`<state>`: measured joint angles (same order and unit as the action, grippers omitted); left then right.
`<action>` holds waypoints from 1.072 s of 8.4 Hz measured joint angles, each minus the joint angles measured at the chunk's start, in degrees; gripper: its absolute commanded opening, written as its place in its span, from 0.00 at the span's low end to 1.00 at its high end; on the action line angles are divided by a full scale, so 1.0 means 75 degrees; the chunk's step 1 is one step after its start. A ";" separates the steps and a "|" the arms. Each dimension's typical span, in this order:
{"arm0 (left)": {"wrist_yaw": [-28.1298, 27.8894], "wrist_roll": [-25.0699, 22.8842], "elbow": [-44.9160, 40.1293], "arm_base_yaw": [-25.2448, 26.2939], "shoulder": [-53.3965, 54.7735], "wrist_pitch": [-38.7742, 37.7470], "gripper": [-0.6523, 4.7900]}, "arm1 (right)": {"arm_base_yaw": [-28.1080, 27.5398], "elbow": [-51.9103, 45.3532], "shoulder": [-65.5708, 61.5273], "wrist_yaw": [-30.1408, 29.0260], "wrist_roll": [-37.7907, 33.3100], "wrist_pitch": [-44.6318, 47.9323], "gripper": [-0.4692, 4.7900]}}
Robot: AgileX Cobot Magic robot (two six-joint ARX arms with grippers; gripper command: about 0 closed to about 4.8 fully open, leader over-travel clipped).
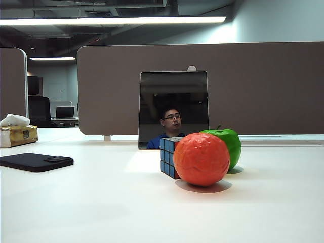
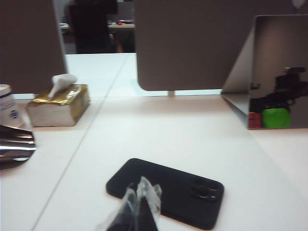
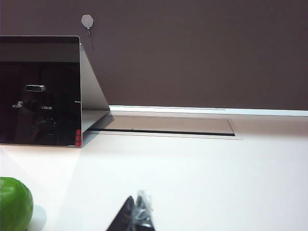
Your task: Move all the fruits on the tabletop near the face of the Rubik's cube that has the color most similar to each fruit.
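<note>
The Rubik's cube (image 1: 168, 157) stands mid-tabletop (image 1: 91, 207), showing a blue side and a pale top. The wrinkly orange-red fruit (image 1: 201, 159) sits right against it in front, hiding its right side. Behind that fruit rests the green apple (image 1: 229, 144). Neither gripper shows in the exterior view. My left gripper (image 2: 138, 191) is shut and empty, hovering short of a black phone (image 2: 178, 192). Shut and empty too, my right gripper (image 3: 138, 204) is over bare tabletop, with the apple (image 3: 13, 207) off to one side.
A propped dark mirror panel (image 1: 173, 109) stands behind the cube; in the left wrist view it reflects the apple and a red cube face. The phone (image 1: 35, 162) and a tissue box (image 1: 17, 134) lie at the left. A brown partition (image 1: 263, 86) closes the back.
</note>
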<state>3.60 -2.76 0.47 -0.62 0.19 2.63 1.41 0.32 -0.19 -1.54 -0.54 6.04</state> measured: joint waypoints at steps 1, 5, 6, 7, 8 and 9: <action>0.0082 0.0000 0.0000 0.0000 0.0000 0.0000 0.11 | 0.0000 0.0000 0.0000 0.0000 0.0000 -0.0003 0.09; 0.0848 0.0000 0.0000 0.0000 0.0000 0.0000 0.11 | 0.0000 0.0000 0.0000 -0.0603 0.0277 -0.0003 0.09; 0.0848 0.0000 0.0000 0.0000 0.0000 0.0000 0.11 | -0.0003 0.0000 0.0000 -0.0600 0.0280 -0.0003 0.09; 0.0848 0.0000 0.0000 0.0000 0.0000 0.0003 0.11 | -0.0003 0.0000 0.0000 -0.0577 0.0280 -0.0003 0.09; 0.0848 0.0000 0.0000 0.0000 0.0000 0.0000 0.11 | -0.0003 0.0000 0.0000 -0.0230 0.0280 -0.0012 0.09; 0.0848 0.0000 0.0000 0.0000 0.0000 0.0003 0.11 | -0.0006 0.0000 0.0000 -0.0050 0.0283 -0.0023 0.09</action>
<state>9.96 -2.76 0.47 -0.62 0.19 2.66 1.37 0.32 -0.19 -1.91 1.58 5.87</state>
